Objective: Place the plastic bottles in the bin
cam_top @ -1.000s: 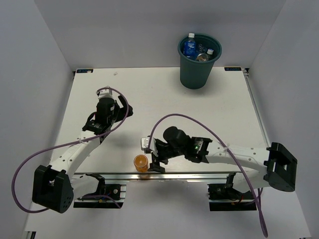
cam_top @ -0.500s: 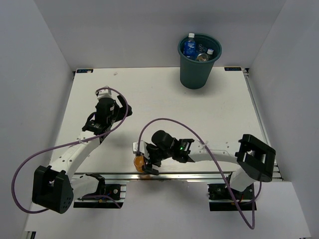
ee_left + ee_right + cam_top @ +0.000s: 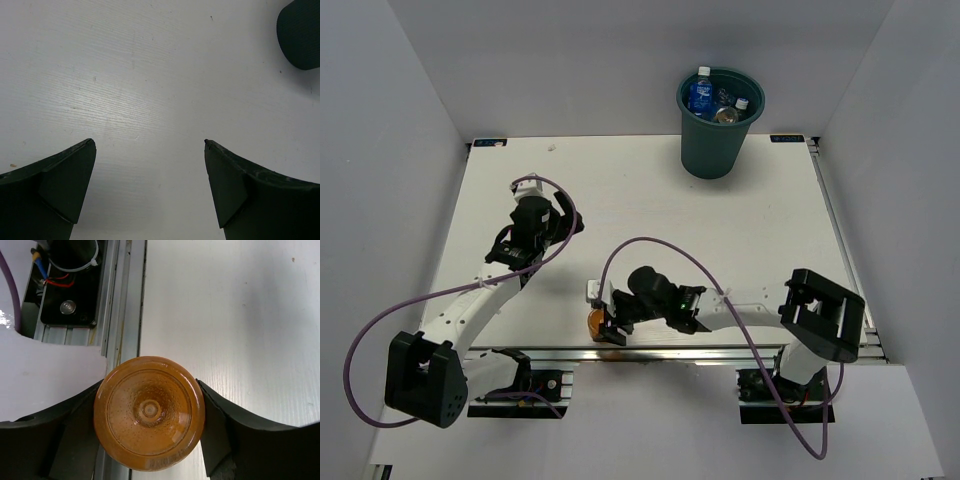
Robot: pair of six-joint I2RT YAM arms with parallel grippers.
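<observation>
An orange bottle (image 3: 594, 322) stands at the table's near edge; the right wrist view shows its round end (image 3: 149, 412) face on. My right gripper (image 3: 604, 325) has a finger against each side of it (image 3: 150, 386) and is shut on it. The dark teal bin (image 3: 719, 140) stands at the far right of the table. It holds several bottles, among them a blue-labelled one (image 3: 700, 95) and a clear one (image 3: 741, 104). My left gripper (image 3: 572, 224) is open and empty over the left middle of the table (image 3: 149, 145).
The aluminium rail (image 3: 120, 305) and an arm base with its wiring (image 3: 67, 285) lie just past the table's near edge, beside the bottle. A dark rounded shape (image 3: 300, 32) shows at the top right of the left wrist view. White walls enclose the table.
My right arm has swung left and forward to the orange bottle, and its fingers now sit around it. The left arm has not moved.
</observation>
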